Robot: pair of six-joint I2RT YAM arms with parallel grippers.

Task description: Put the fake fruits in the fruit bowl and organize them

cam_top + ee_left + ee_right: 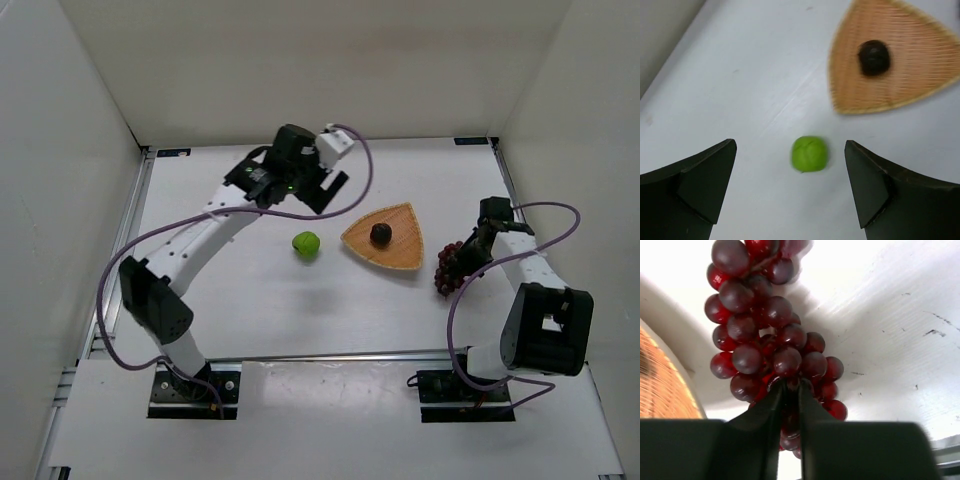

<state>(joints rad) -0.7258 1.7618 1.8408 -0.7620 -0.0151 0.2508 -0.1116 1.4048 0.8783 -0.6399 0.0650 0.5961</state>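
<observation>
Dark red glossy grapes [770, 350] are pinched in the closed black jaws of the right gripper [790, 390], the bunch just right of the fruit bowl [900, 95]. The left gripper [790, 145] hangs with its jaws wide apart over the smooth green round fruit [810, 154] on the white table [250, 300], left of the bowl. A small purple-black fruit [873, 57] rests inside the woven tan, rounded-triangle bowl.

— How many of each do you count?
— You've got three fruits: one green round fruit [306, 244], one dark round fruit [381, 234], one bunch of red grapes [449, 268].
— And bowls?
— Just one woven bowl [402, 255], right of centre in your overhead view.
</observation>
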